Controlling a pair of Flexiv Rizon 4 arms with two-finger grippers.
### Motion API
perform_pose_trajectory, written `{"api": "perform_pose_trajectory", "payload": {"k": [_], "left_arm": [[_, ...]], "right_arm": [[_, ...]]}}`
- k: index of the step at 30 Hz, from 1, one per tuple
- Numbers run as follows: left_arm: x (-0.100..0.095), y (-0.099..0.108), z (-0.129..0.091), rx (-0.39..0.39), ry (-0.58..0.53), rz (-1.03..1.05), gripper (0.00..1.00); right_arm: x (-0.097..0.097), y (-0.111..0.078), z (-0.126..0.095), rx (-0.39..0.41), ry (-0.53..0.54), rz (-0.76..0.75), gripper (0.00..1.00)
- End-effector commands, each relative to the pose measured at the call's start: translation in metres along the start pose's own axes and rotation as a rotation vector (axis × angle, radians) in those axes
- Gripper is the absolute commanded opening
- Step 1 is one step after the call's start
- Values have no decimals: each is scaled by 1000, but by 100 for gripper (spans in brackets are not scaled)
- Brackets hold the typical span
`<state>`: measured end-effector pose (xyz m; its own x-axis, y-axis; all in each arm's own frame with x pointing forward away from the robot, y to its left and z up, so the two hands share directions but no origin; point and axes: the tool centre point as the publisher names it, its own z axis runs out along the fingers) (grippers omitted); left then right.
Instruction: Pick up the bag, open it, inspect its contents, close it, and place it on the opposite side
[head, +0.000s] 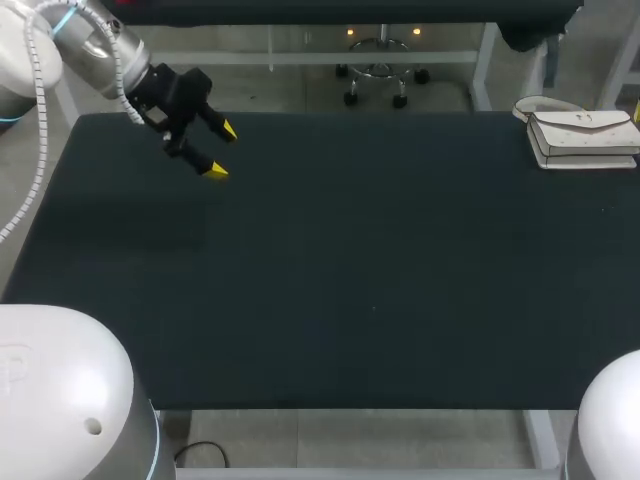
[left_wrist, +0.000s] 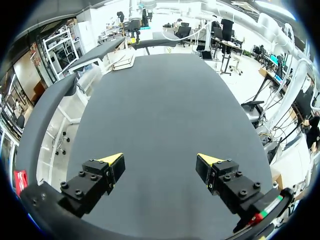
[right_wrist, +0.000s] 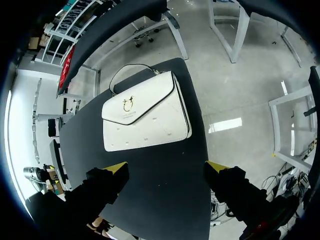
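Bag (right_wrist: 145, 117), white with a gold emblem (right_wrist: 128, 104), lies flat on dark table (head: 350, 280).

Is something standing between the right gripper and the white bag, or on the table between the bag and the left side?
Nothing visible. Only bare table separates the open right gripper from the white bag ahead of it. The way left is bare too; only the left gripper hangs over the far left corner.

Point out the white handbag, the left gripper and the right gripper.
White flap handbag with black trim (right_wrist: 145, 117): right wrist view, middle of its white front.
Left gripper (head: 222, 151): head view, midway between its yellow fingertips.
Right gripper (right_wrist: 166, 167): right wrist view, midway between its yellow fingertips.
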<state>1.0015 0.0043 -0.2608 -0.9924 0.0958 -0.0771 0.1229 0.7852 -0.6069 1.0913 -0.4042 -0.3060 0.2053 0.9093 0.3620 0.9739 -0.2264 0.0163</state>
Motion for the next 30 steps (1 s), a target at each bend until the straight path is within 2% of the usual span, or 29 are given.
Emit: {"api": "perform_pose_trajectory", "payload": {"k": [1, 14, 23, 30], "left_arm": [[0, 0, 1, 1, 0, 1, 100], [0, 0, 1, 1, 0, 1, 100], [0, 0, 1, 1, 0, 1, 100], [0, 0, 1, 1, 0, 1, 100]], "right_arm": [[-10, 16, 9, 128, 45, 1, 100], [-24, 37, 27, 177, 96, 20, 100], [-26, 49, 49, 227, 123, 26, 100], [-28, 59, 55, 237, 136, 31, 100]]}}
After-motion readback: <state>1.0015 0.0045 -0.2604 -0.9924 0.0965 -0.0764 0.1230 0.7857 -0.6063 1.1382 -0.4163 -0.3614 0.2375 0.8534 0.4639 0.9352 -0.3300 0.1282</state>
